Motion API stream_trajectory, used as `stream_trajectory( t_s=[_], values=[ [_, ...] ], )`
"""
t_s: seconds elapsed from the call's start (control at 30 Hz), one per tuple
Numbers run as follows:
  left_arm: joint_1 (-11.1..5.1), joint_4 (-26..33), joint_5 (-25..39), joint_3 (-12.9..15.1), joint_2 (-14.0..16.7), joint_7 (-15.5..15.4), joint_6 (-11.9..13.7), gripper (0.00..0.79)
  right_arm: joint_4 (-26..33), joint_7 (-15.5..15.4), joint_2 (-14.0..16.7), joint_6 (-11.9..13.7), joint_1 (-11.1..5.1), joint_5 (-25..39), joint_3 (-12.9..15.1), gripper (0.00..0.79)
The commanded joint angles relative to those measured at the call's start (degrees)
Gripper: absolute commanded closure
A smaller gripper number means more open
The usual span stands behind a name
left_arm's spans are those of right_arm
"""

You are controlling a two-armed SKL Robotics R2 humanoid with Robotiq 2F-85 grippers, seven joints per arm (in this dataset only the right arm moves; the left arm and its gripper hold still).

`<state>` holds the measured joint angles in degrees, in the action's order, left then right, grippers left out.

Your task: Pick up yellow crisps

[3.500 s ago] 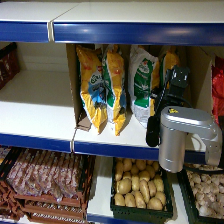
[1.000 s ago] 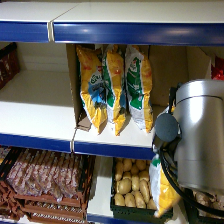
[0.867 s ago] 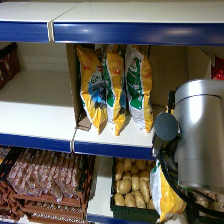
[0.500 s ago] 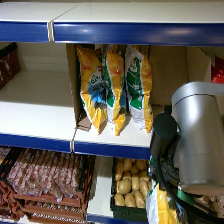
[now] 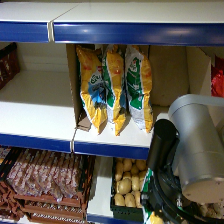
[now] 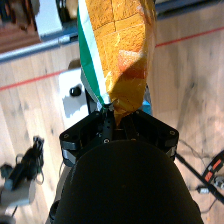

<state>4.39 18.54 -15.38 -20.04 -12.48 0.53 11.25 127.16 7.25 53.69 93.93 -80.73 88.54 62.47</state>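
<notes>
Three crisp bags (image 5: 116, 87) stand side by side on the shelf (image 5: 40, 122) — potatoes (image 5: 127, 185) below them.

Potatoes (image 5: 126, 187) in a crate below the white shelf (image 5: 40, 120), dark packets (image 5: 42, 185) alongside.

in the head view the right arm (image 5: 192, 150) is covering the right gripper and all but a bottom-edge sliver of the held yellow crisps (image 5: 149, 212). it is also hiding the right part of the potatoes (image 5: 127, 186). the dark red packets (image 5: 217, 75) are running off the left edge. in the wrist view the bag's top (image 6: 116, 45) is getting cut off.
</notes>
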Motion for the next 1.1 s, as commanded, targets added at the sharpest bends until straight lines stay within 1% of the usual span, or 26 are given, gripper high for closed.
stream_trajectory(
  t_s=[0.03,0.1,0.17,0.23,0.27,0.37,0.4,0.5,0.57,0.63,0.67,0.7,0.77,0.8,0.83,0.87,0.9,0.93,1.0,1.1],
  values=[
    [0.00,0.00,0.00,0.00,0.00,0.00,0.00,0.785,-0.10,-0.25,-0.40,-2.75,0.88,0.52,0.69,0.783],
    [0.00,0.00,0.00,0.00,0.00,0.00,0.00,0.785,-0.32,-0.30,-0.96,-3.65,1.51,0.20,0.92,0.784],
    [0.00,0.00,0.00,0.00,0.00,0.00,0.00,0.785,-0.63,-0.68,-1.63,-3.81,1.99,0.49,1.17,0.783],
    [0.00,0.00,0.00,0.00,0.00,0.00,0.00,0.785,-1.03,-1.96,-2.29,-3.90,2.28,0.98,1.51,0.783],
    [0.00,0.00,0.00,0.00,0.00,0.00,0.00,0.785,-1.58,-3.27,-2.74,-4.03,2.43,1.45,1.69,0.785],
    [0.00,0.00,0.00,0.00,0.00,0.00,0.00,0.785,-2.65,-4.83,-3.23,-4.09,2.50,2.40,1.91,0.785],
    [0.00,0.00,0.00,0.00,0.00,0.00,0.00,0.785,-4.71,-6.60,-3.55,-4.10,2.39,4.09,2.25,0.785],
    [0.00,0.00,0.00,0.00,0.00,0.00,0.00,0.785,-7.14,-8.63,-3.87,-4.11,2.06,5.61,2.69,0.784],
    [0.00,0.00,0.00,0.00,0.00,0.00,0.00,0.785,-9.02,-9.30,-4.66,-4.18,1.38,5.96,2.85,0.780],
    [0.00,0.00,0.00,0.00,0.00,0.00,0.00,0.785,-10.59,-9.53,-5.77,-4.19,0.29,6.02,3.18,0.785],
    [0.00,0.00,0.00,0.00,0.00,0.00,0.00,0.785,-11.44,-9.64,-6.42,-4.23,-0.55,6.02,3.40,0.785],
    [0.00,0.00,0.00,0.00,0.00,0.00,0.00,0.785,-11.82,-9.67,-6.72,-4.26,-1.00,6.03,3.52,0.784],
    [0.00,0.00,0.00,0.00,0.00,0.00,0.00,0.785,-13.09,-9.70,-7.73,-4.53,-2.89,6.04,4.08,0.785],
    [0.00,0.00,0.00,0.00,0.00,0.00,0.00,0.785,-13.43,-9.71,-7.99,-4.62,-3.40,6.03,4.33,0.784],
    [0.00,0.00,0.00,0.00,0.00,0.00,0.00,0.785,-13.98,-9.71,-8.47,-4.98,-4.40,6.03,4.90,0.783],
    [0.00,0.00,0.00,0.00,0.00,0.00,0.00,0.785,-14.19,-9.66,-8.67,-5.29,-4.90,6.07,5.23,0.785],
    [0.00,0.00,0.00,0.00,0.00,0.00,0.00,0.785,-14.34,-9.54,-8.95,-6.13,-5.78,6.28,6.07,0.785],
    [0.00,0.00,0.00,0.00,0.00,0.00,0.00,0.785,-14.32,-9.62,-9.04,-6.57,-6.21,6.55,6.56,0.783],
    [0.00,0.00,0.00,0.00,0.00,0.00,0.00,0.785,-14.38,-9.70,-9.26,-7.14,-7.50,7.58,8.48,0.785],
    [0.00,0.00,0.00,0.00,0.00,0.00,0.00,0.785,-14.39,-9.78,-9.46,-7.51,-8.31,7.69,9.91,0.783]
  ],
)
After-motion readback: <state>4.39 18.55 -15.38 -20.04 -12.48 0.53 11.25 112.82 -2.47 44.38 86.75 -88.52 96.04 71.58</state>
